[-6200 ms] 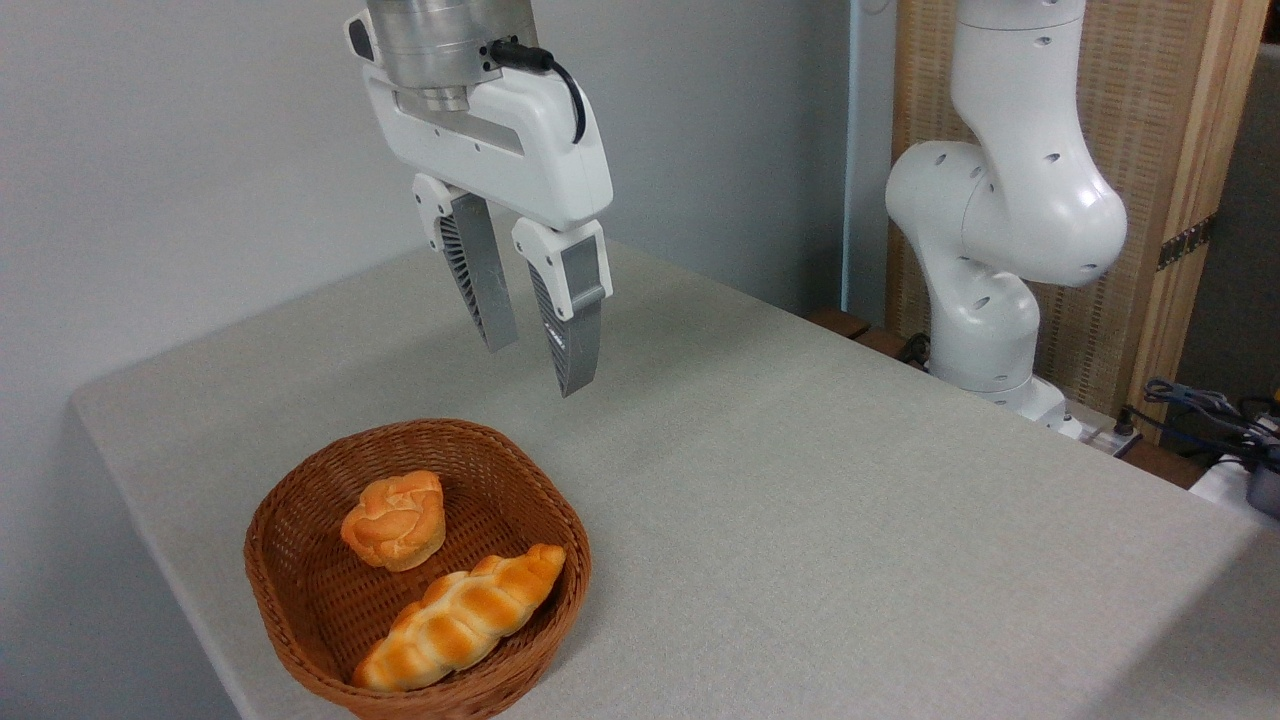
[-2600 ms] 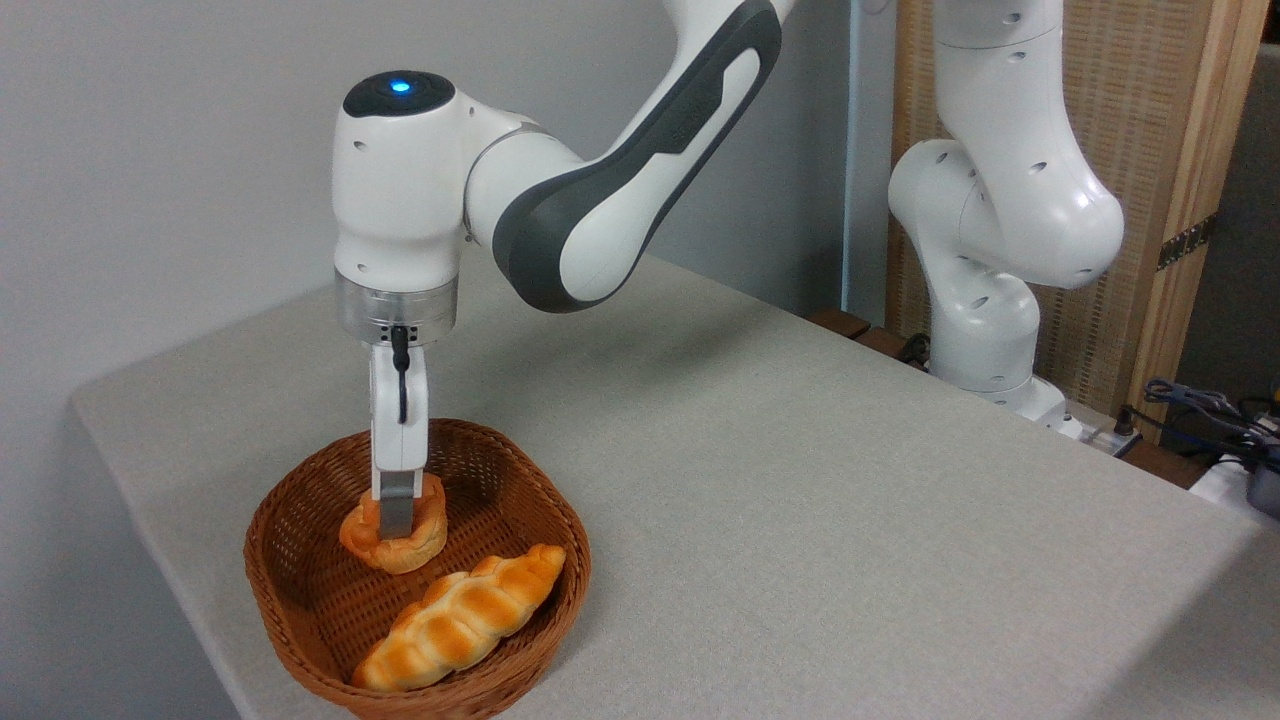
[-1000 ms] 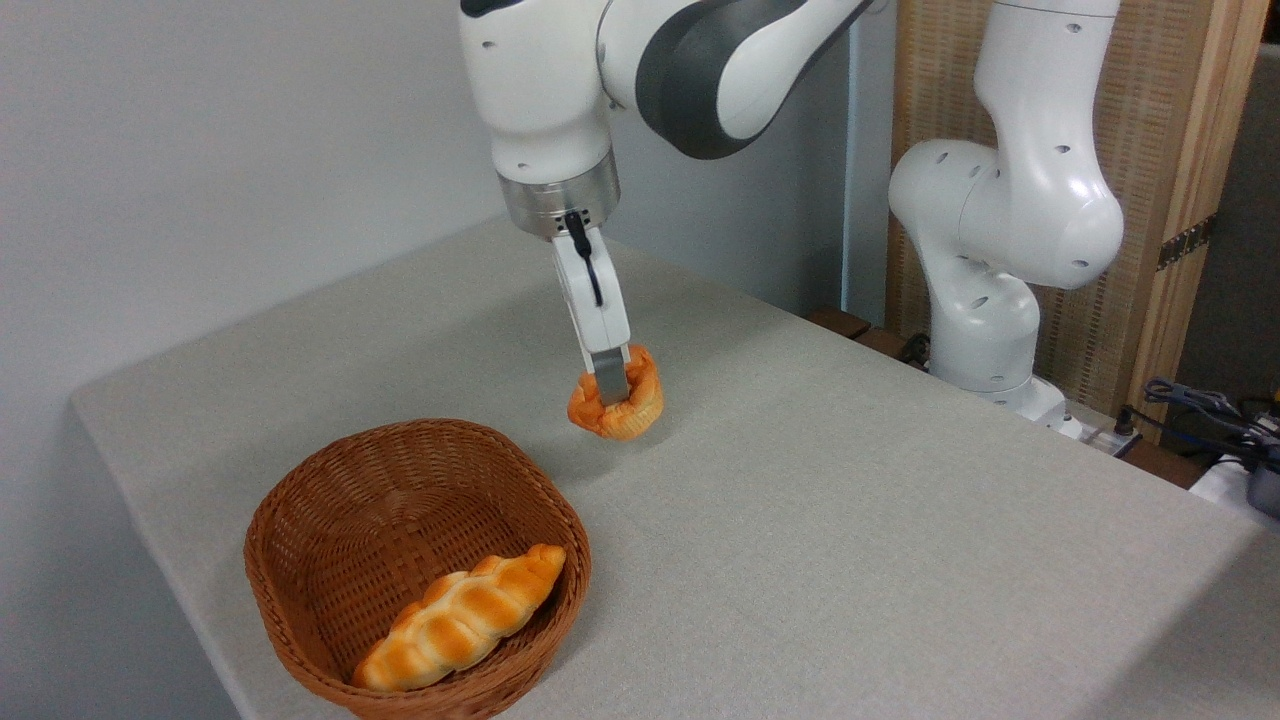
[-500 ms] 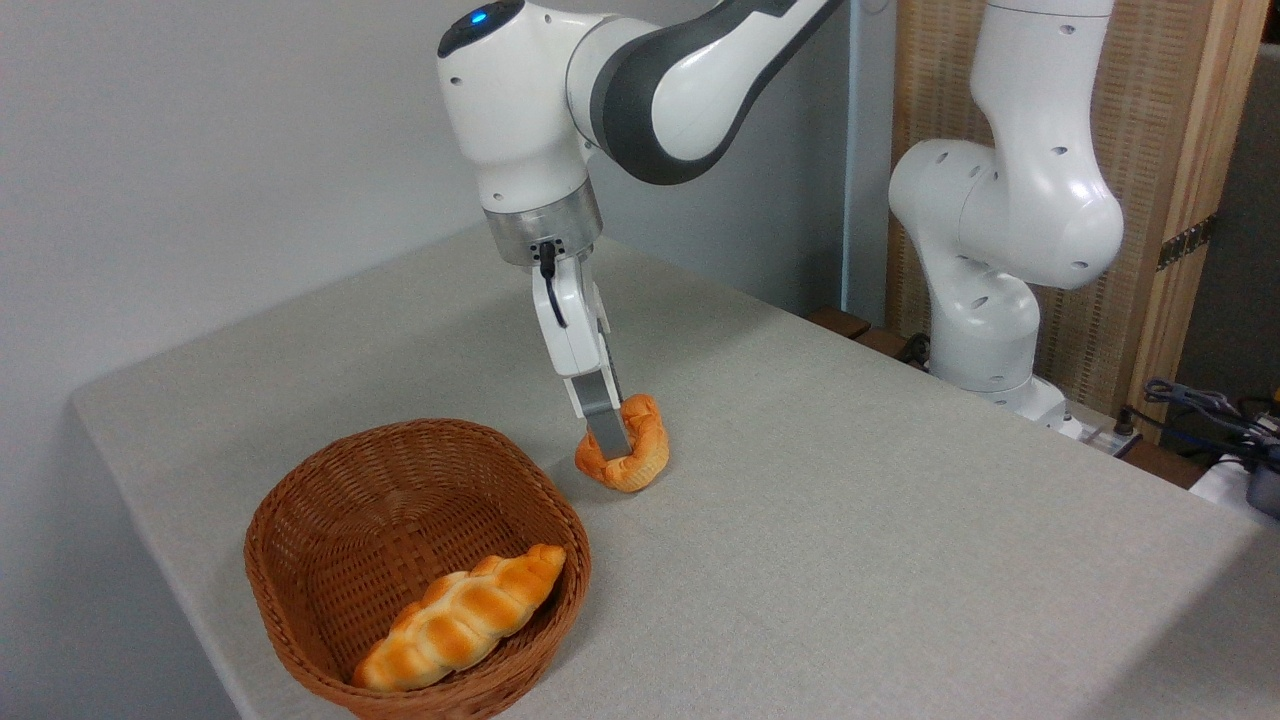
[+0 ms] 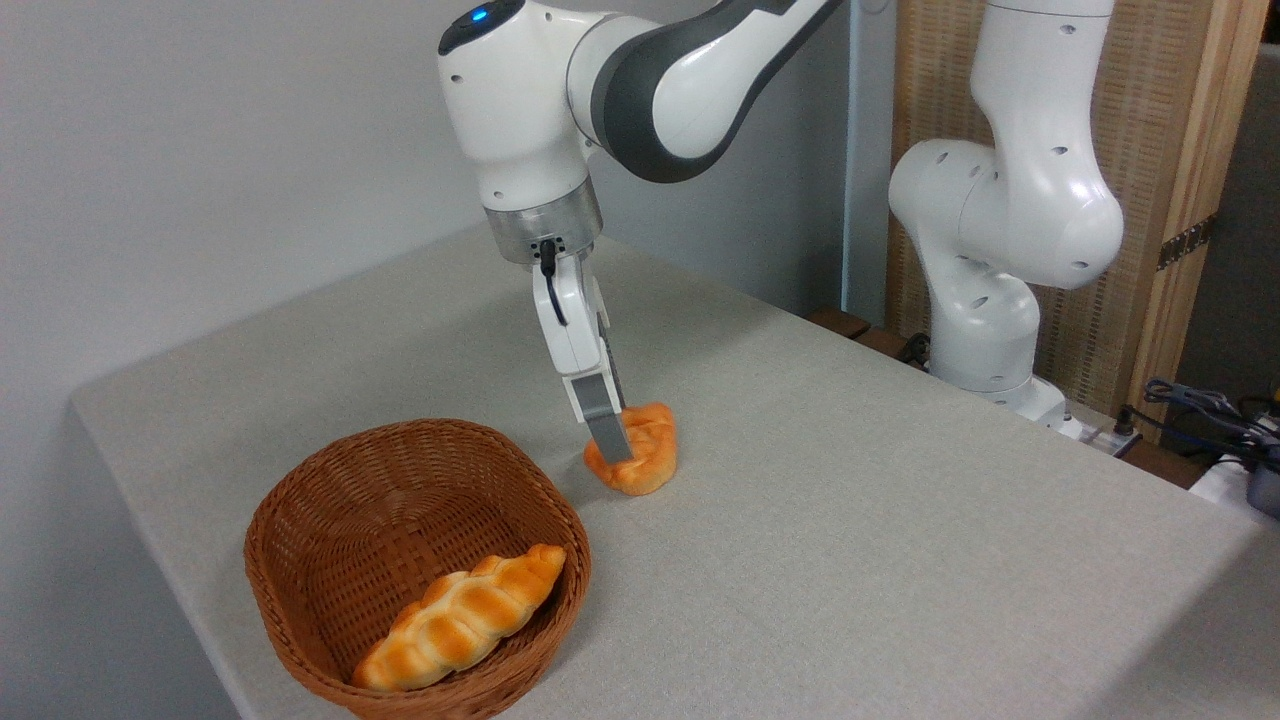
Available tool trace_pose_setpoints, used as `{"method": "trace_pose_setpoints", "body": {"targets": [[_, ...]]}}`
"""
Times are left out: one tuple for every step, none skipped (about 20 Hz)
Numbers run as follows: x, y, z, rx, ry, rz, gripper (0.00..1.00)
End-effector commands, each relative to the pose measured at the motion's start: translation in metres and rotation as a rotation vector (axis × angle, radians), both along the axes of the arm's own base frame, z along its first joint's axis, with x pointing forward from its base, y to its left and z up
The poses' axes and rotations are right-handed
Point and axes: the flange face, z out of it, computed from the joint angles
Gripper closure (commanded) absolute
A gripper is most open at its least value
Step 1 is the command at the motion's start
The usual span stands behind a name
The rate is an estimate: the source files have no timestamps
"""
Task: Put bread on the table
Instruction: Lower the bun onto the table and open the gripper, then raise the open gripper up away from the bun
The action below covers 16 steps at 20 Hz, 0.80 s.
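The bread (image 5: 637,461) is now resting on the tabletop (image 5: 850,500); half a second ago it was already sitting there, pinched flat between the fingers. Its outline is now looking fuller and rounder, which suggests the grip is relaxing and the bun is springing back to shape. The bun has also shifted slightly to the right and down. In judgement, the placing step is essentially complete and only release and retreat are remaining.

The gripper (image 5: 612,447) is being seen edge-on. The near finger (image 5: 603,428) is overlapping the left side of the bun, and the far finger is hidden behind it. Whether the gripper is fully letting go or is still lightly clamping the bun cannot be told from this view.

Arm pose:
- The wrist is standing above and slightly left of the gripper, blue light on top.
- The gripper is pointing down, its tip leaning a little to the right.
- The forearm is running up and to the right, out of the picture.

Places relative to the gripper:
- The bun is directly at the fingertips, extending to the right of them.
- The basket (image 5: 300,530) is lying to the lower left, near but apart from the bun.
- The loaf (image 5: 460,617) is lying inside the basket, untouched.
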Motion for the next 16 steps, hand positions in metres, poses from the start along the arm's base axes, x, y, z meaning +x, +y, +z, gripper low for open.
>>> {"method": "trace_pose_setpoints", "body": {"targets": [[-0.005, 0.007, 0.013, 0.003, -0.004, 0.010, 0.00], [-0.003, 0.008, 0.018, 0.000, -0.013, 0.026, 0.00], [-0.001, 0.009, 0.027, -0.005, -0.018, 0.062, 0.00], [0.005, 0.008, 0.042, -0.015, -0.019, 0.107, 0.00], [0.010, 0.007, 0.055, -0.017, -0.009, 0.153, 0.00], [0.019, 0.006, 0.066, -0.015, 0.003, 0.209, 0.00], [0.029, 0.008, 0.080, -0.011, 0.008, 0.267, 0.00], [0.038, 0.012, 0.092, -0.009, 0.006, 0.332, 0.00], [0.047, 0.019, 0.103, -0.013, -0.008, 0.395, 0.00], [0.056, 0.026, 0.116, -0.020, -0.032, 0.456, 0.00], [0.064, 0.028, 0.126, -0.026, -0.054, 0.509, 0.00], [0.072, 0.030, 0.134, -0.029, -0.073, 0.567, 0.00], [0.081, 0.039, 0.144, -0.036, -0.094, 0.631, 0.00], [0.091, 0.048, 0.152, -0.045, -0.113, 0.688, 0.00], [0.097, 0.051, 0.158, -0.048, -0.128, 0.723, 0.00], [0.102, 0.051, 0.161, -0.053, -0.141, 0.734, 0.00]]}}
